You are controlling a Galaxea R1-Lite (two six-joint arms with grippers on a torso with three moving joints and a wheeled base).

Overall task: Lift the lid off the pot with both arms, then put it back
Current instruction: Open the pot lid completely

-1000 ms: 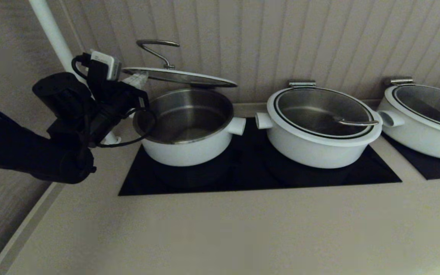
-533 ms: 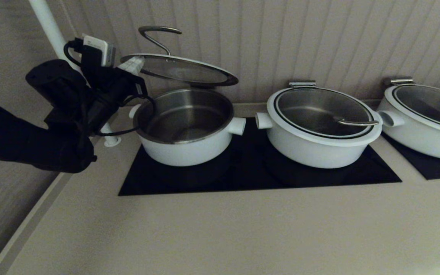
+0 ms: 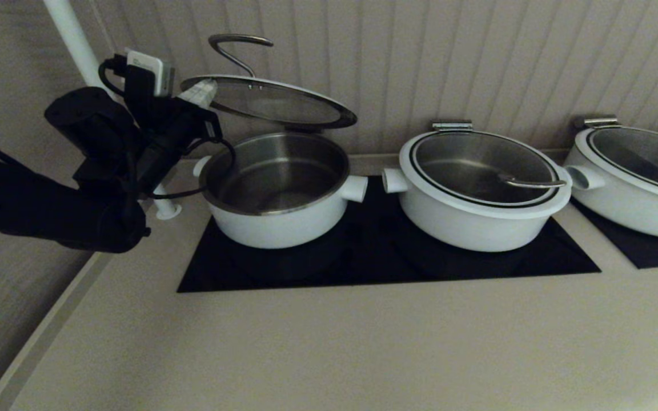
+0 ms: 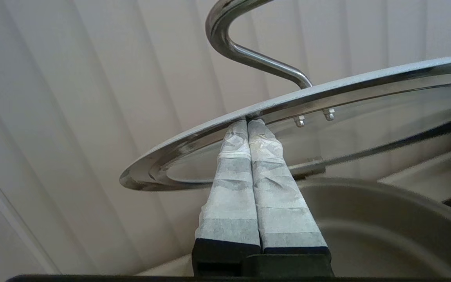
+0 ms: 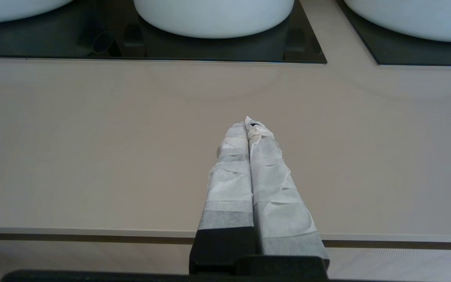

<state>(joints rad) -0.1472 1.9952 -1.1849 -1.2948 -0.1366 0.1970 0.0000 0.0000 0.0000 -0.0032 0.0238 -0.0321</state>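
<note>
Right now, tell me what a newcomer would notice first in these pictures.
The lid stands tilted above the open leftmost pot, its left edge raised, its rear edge at the pot's hinge. The left gripper, shut, props it from beneath, tips against the rim's underside. The right gripper, also shut, hangs over bare counter, far from the lid.

The lid [image 4: 366, 117] is clear glass with a polished steel rim and glossy wire handle [image 4: 245, 51]. Creased pale tape wraps the left gripper [image 4: 248, 122] beneath it. The pot [image 3: 277, 194] shows brushed steel inside, smooth white outside.
</note>
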